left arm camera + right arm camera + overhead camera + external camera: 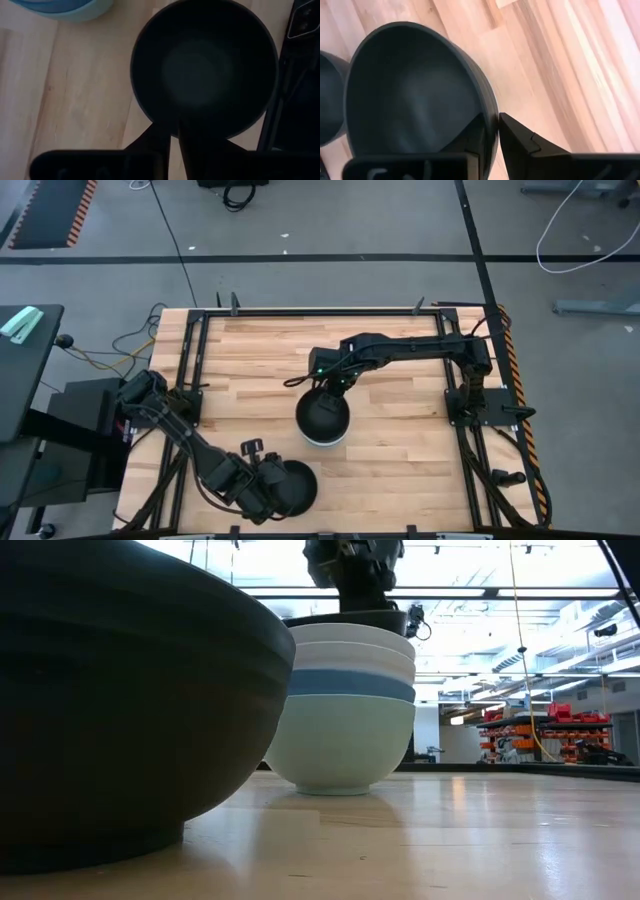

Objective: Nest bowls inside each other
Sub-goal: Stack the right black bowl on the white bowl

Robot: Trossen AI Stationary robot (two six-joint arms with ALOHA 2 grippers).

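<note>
A stack of bowls (345, 720) stands mid-table: pale mint green at the bottom, then blue, then two white. A black bowl (322, 418) sits in the stack's top, only its rim band (345, 619) showing above the upper white bowl. My right gripper (335, 387) is shut on it at its far side. A second black bowl (292, 487) rests on its base (90, 835) near the table's near edge. My left gripper (268, 480) is nearly shut above its left side. My left gripper hovers over the second black bowl's rim (175, 134), not holding it. It comes slanting down from the table's left. The bowl stands upright on the table. My right gripper pinches the top black bowl's rim (492, 107) at its far side, one finger (475, 132) inside and one (520, 140) outside. The fingers point down from above. The bowl is upright in the stack's top; whether it rests fully in the white bowl I cannot tell.
A black metal frame (190, 370) runs along the table's edges, close beside the left arm. Bare wood (400, 440) lies to the right of the stack and between the two black bowls.
</note>
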